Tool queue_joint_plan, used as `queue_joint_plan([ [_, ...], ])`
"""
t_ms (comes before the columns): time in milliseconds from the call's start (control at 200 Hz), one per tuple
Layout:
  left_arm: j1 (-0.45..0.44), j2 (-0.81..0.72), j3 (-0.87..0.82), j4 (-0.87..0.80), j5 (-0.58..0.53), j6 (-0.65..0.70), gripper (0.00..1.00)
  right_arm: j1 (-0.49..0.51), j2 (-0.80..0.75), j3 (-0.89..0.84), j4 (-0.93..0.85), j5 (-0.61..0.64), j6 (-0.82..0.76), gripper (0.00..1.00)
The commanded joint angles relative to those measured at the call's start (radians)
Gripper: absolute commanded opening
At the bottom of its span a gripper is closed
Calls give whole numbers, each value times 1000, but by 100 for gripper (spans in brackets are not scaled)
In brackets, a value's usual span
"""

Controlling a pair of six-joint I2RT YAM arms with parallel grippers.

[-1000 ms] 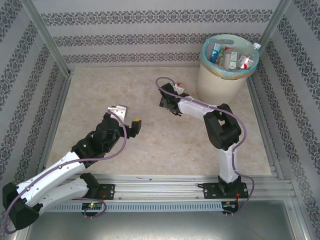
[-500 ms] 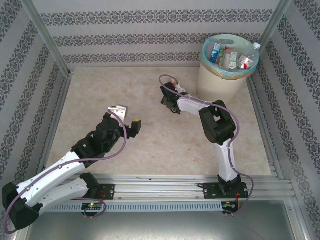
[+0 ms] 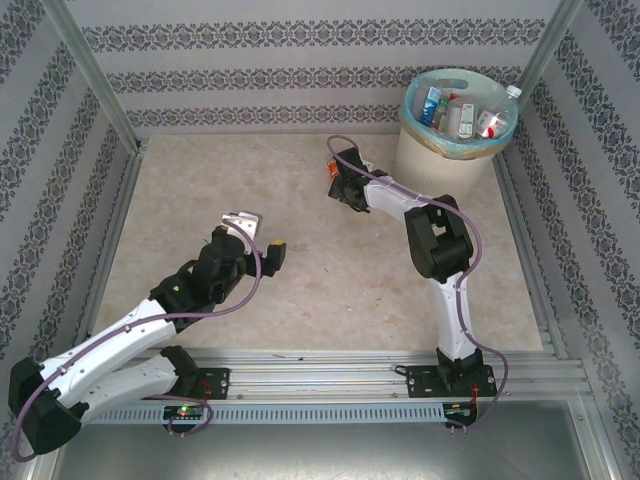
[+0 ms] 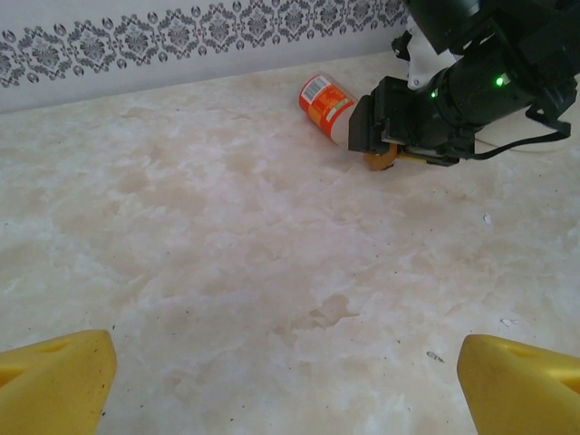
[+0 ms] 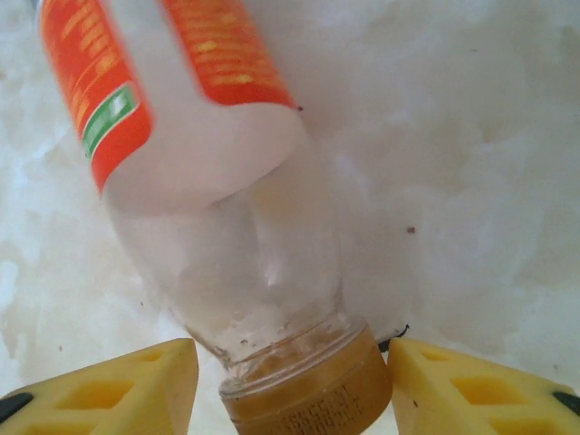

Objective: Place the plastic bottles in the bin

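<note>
Right end effector (image 5: pixel 292 362) straddles orange-labelled bottle (image 5: pixel 227 227), seemingly unclamped; left end effector (image 4: pixel 285 349) gapes wide, empty.

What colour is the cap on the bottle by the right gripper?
The cap is amber-brown, clearest in the right wrist view.

Orange-labelled bottle (image 4: pixel 324 100), partly concealed
Its neck is masked by the right end effector (image 4: pixel 376 136); its base is cropped in the right wrist view.

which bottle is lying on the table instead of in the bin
The orange-labelled bottle with the brown cap, lying on its side between the fingers of the right gripper; the other bottles sit inside the bin.
</note>
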Motion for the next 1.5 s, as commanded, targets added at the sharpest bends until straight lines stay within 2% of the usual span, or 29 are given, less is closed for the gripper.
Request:
queue_joint_plan([
  [0,11,22,-5,34,13,-24,97,-2,21,32,-36,-54,-72,53],
  [80,11,30,1,34,15,-22,97,-1,22,31,-30,-72,-89,52],
  [165,11,29,-2,43,15,-15,97,-1,34,47,-37,-81,-103,60],
  [250,12,34,-3,57,15,-5,97,-4,50,74,-49,-107,-116,61],
  [580,11,34,40,20,8,19,97,5,55,113,-59,-177,-150,39],
  [674,12,23,41,20,4,22,97,16,7,91,-60,-175,-173,33],
  [899,12,16,61,10,-1,31,97,49,-137,8,-57,-173,-216,27],
  [1209,12,-11,81,2,-22,45,97,104,-368,-68,-104,-228,-267,23],
  [1499,11,-84,73,-24,-59,25,97,95,-585,-104,-184,-311,-281,22],
])
